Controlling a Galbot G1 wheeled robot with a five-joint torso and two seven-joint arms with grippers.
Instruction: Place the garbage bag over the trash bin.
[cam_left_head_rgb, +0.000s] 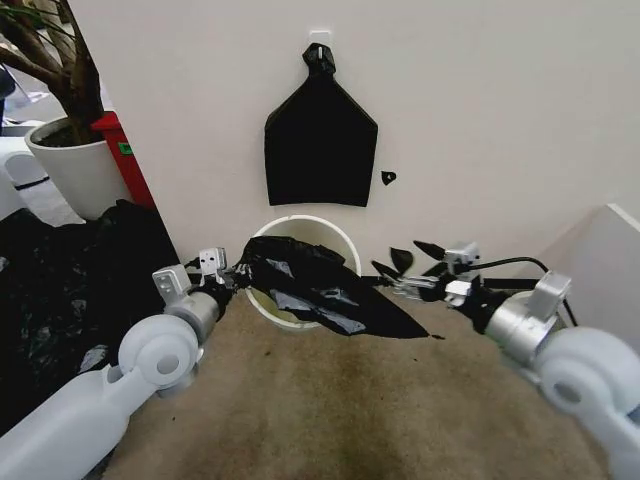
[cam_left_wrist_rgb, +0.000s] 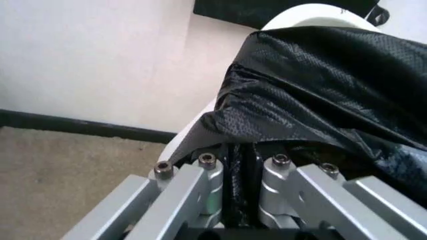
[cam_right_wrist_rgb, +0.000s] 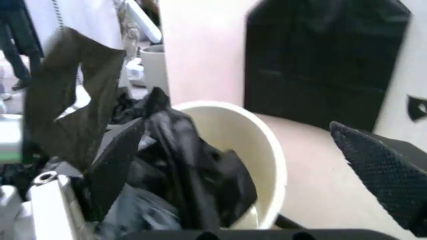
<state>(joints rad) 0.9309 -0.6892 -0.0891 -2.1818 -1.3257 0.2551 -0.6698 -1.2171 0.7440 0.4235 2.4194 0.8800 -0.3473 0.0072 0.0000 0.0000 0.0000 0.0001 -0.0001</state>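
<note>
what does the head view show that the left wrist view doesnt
Head view alone: the right gripper open beside the garbage bag, the hanging black bundle with its knotted top, the plant pot, and the black plastic heap. Both: the left gripper shut on a fold of the garbage bag, the garbage bag draped across the trash bin.

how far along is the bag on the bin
Partway. The garbage bag is draped across the trash bin mouth, covering its front and leaving the back rim bare. The left tool is shut on a bag edge; the right tool is open beside it. Spreading it around the rim remains.
</note>
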